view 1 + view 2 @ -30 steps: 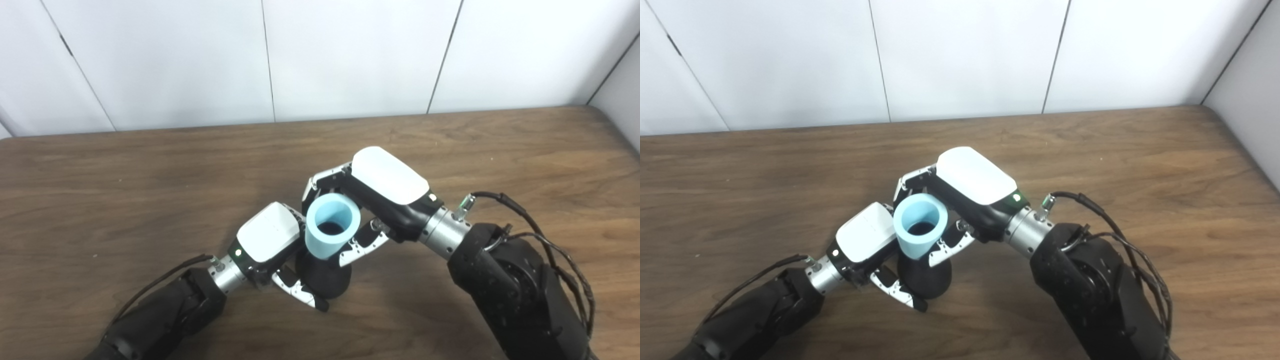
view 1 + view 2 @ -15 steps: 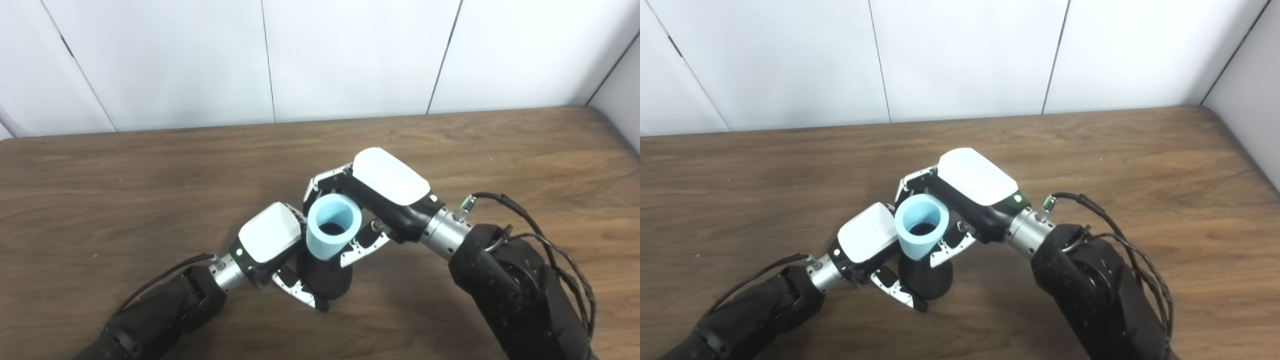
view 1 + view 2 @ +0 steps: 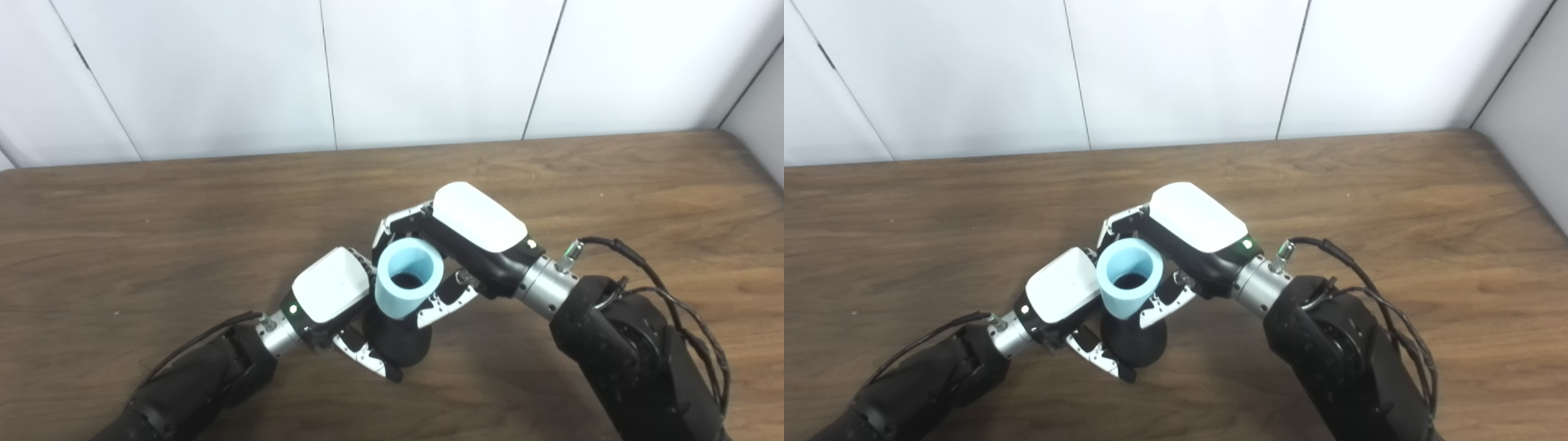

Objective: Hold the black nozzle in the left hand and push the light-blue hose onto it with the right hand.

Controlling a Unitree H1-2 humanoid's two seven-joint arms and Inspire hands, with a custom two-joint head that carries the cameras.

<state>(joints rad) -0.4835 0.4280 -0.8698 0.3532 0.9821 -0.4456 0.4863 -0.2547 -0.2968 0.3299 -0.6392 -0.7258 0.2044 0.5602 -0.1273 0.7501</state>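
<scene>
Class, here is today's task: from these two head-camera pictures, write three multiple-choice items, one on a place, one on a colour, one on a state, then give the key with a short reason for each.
1. Where does the black nozzle sit relative to the hose?
A. Directly below it
B. Far off at the table's back edge
C. On top of it

2. What colour is the hose?
A. Red
B. Light blue
C. Yellow

3. What is the right hand doing?
A. Resting open on the table
B. Shut on the hose
C. Out of view

Key: 1 A, the nozzle's wide base shows under the hose's lower end, with the left hand around it. 2 B, its wall and rim are pale blue. 3 B, its fingers wrap the hose on both sides.
</scene>
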